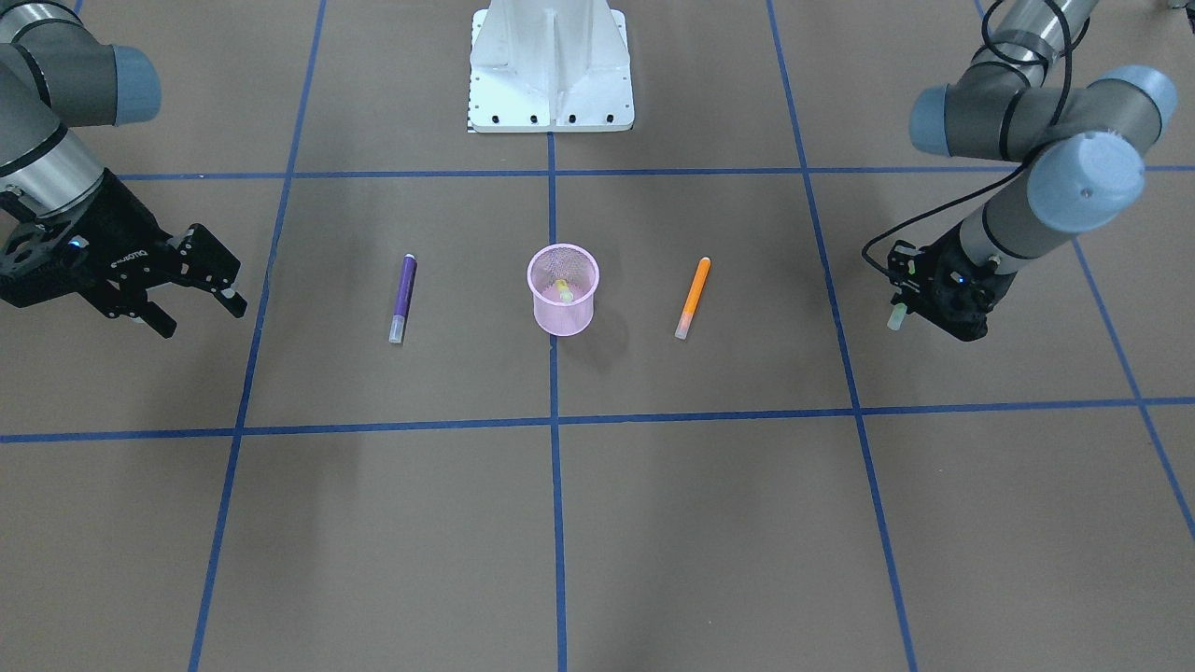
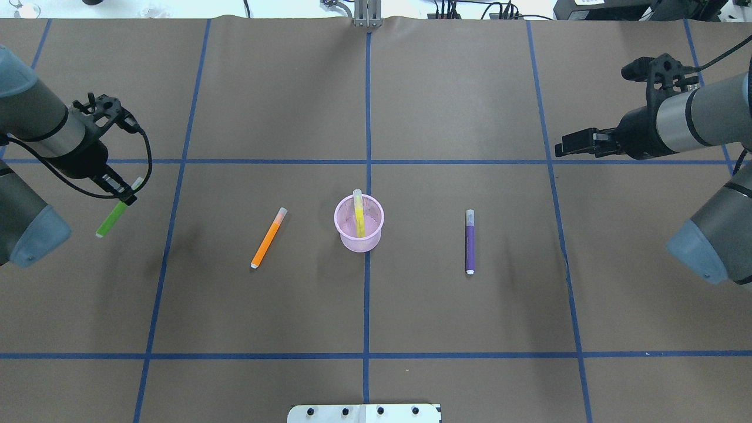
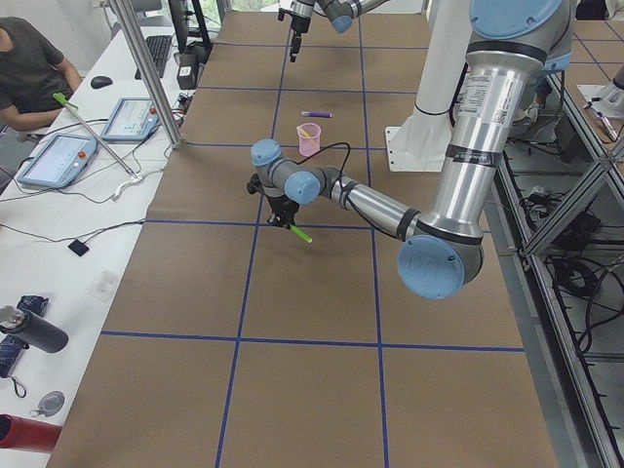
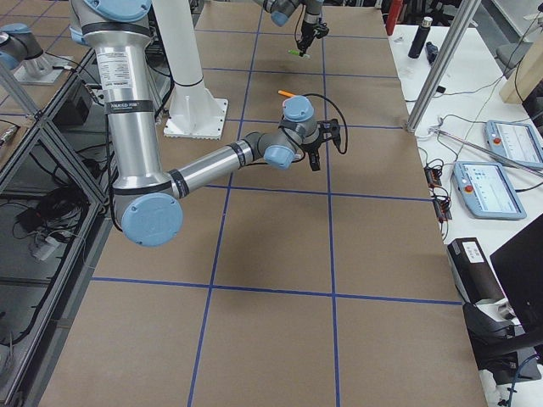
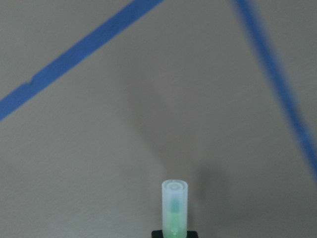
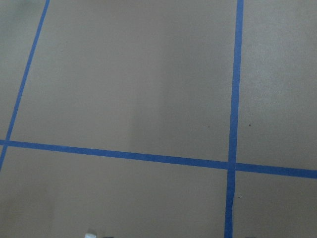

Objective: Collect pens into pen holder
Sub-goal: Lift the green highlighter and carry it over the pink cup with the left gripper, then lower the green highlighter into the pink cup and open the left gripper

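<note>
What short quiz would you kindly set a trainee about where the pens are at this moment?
1. True or false: the left pincer is shut on the green pen.
2. Which pen stands in the pen holder? A purple, B yellow, C orange.
3. How many pens lie flat on the table?
Key: 1 true. 2 B, the yellow pen. 3 two, the orange pen and the purple pen.
</note>
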Robot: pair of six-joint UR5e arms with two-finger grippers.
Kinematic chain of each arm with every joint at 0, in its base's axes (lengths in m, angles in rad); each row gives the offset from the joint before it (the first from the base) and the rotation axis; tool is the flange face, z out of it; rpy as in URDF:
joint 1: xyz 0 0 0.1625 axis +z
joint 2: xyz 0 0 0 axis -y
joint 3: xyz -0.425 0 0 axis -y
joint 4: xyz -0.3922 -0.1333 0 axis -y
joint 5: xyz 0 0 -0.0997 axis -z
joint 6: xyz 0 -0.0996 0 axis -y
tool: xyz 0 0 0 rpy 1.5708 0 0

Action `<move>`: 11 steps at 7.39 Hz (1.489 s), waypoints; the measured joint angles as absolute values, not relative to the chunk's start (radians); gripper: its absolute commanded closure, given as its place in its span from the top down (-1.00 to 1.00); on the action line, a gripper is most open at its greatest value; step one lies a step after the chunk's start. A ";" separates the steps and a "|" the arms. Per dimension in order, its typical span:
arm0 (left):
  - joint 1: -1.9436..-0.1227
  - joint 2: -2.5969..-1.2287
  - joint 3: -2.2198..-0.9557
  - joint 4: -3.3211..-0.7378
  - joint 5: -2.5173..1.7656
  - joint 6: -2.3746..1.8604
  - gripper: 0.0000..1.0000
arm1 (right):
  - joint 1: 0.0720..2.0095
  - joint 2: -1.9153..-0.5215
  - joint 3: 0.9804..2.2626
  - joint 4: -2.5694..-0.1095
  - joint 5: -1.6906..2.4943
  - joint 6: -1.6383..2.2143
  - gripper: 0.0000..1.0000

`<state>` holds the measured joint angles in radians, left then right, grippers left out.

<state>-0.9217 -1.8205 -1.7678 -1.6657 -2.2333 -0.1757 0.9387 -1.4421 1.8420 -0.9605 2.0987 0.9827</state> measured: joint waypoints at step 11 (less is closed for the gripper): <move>-0.451 -2.255 -1.839 -1.798 -1.471 -0.584 -1.00 | 0.936 -1.436 1.840 -0.962 2.003 0.999 0.95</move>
